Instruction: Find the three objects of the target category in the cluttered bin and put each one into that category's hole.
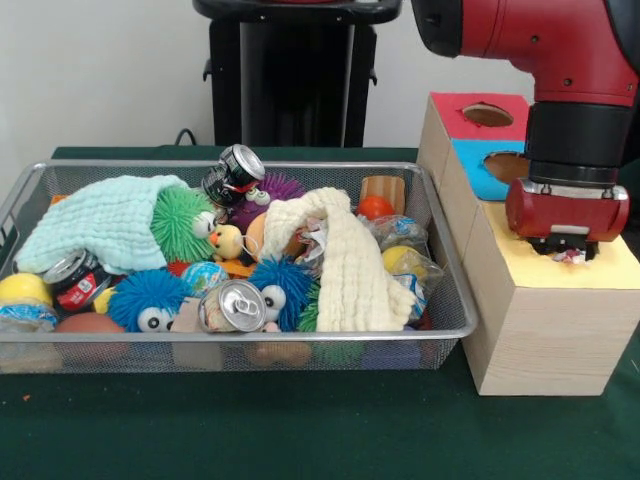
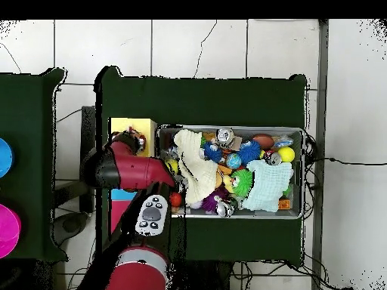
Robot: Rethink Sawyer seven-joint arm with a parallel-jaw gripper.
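My gripper (image 1: pixel 568 252) is low over the yellow top (image 1: pixel 612 266) of the pale wooden box, right of the wire mesh bin (image 1: pixel 240 338). It is shut on a white spotted cloth (image 1: pixel 571 257), of which only a small crumpled bit shows under the gripper. The hole in the yellow top is mostly hidden beneath the gripper. In the bin, a scrap of white cloth with red marks (image 1: pixel 314 240) shows under the cream towel's fold. In the overhead view the gripper (image 2: pixel 131 140) is over the yellow top (image 2: pixel 121 127), left of the bin (image 2: pixel 227 128).
The bin holds a cream waffle towel (image 1: pixel 345 265), a mint-green towel (image 1: pixel 100 220), several fuzzy balls, cans (image 1: pixel 232 305) and small balls. The blue-topped (image 1: pixel 478 175) and red-topped (image 1: pixel 455 108) boxes with their own cutouts stand behind the yellow one.
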